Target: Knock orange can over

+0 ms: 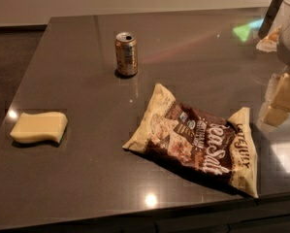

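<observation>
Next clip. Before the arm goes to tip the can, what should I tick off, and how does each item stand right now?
1. orange can upright on the table, not yet knocked: ok.
2. chip bag and yellow sponge lie apart from the can: ok.
3. end effector in view: only at the upper right edge, partly cut off: not ok.
4. Nothing stands between end effector and can: ok.
5. Whether the can is full or empty: cannot tell.
</observation>
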Available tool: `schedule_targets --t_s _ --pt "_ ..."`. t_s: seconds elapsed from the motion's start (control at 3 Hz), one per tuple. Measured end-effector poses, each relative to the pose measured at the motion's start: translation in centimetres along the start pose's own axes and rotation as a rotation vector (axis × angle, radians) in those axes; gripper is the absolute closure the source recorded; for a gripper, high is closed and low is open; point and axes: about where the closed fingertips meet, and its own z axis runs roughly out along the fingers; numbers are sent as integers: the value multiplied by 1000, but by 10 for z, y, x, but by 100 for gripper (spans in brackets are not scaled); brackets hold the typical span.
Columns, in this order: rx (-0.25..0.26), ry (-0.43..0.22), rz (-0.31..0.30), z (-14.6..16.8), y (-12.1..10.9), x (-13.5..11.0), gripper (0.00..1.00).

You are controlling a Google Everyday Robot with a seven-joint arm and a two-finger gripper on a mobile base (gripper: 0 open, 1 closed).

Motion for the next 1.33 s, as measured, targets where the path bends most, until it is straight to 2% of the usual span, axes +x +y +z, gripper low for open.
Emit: schedule_targets --t_s 0.33,0.67,1.0,1.33 --pt "0 0 0 0 0 0 0" --pt "22 -48 -7 3 -15 -15 0" --pt "30 -142 -40 16 -43 -51 0" --pt "-3 -236 -41 42 -74 -88 0"
